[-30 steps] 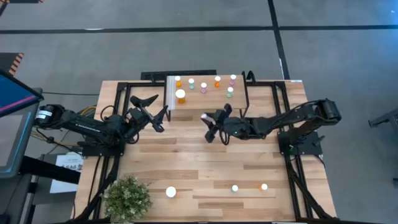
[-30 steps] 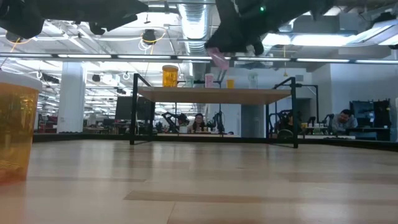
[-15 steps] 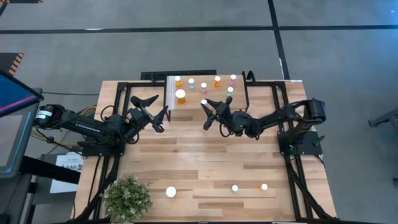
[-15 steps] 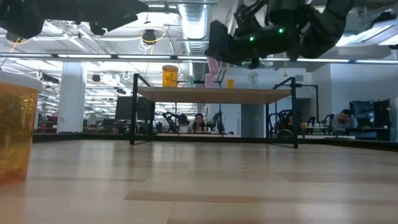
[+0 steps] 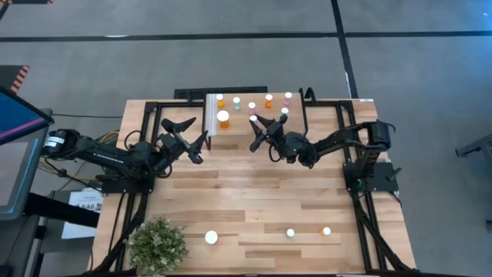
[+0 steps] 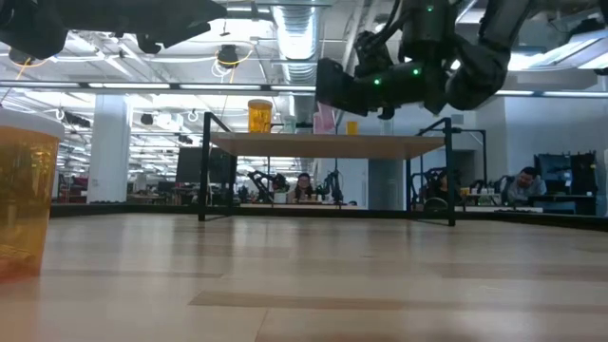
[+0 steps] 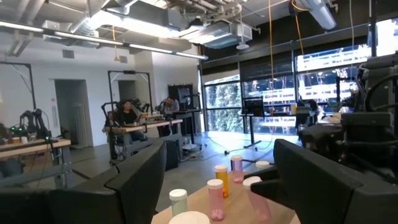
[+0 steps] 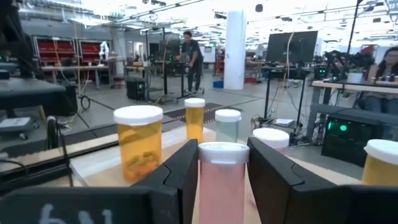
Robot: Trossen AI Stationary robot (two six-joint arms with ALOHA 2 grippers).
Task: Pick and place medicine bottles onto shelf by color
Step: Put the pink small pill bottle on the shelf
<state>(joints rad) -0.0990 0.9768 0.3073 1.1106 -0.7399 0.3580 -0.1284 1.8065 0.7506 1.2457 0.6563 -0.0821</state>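
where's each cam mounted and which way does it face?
High: overhead, straight down; both arms, shelf.
Low: table height, level across; right arm above shelf.
Left wrist: past open left gripper toward shelf bottles.
Right wrist: right gripper holding pink bottle.
Shared: that pink bottle, also in the high view.

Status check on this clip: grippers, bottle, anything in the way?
Right gripper shut on pink bottle, over the shelf. Left gripper open, idle beside it. Other bottles crowd the shelf.

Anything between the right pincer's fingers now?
Yes: in the right wrist view, a pink medicine bottle with a white cap stands upright between the right pincer's fingers, over the shelf.
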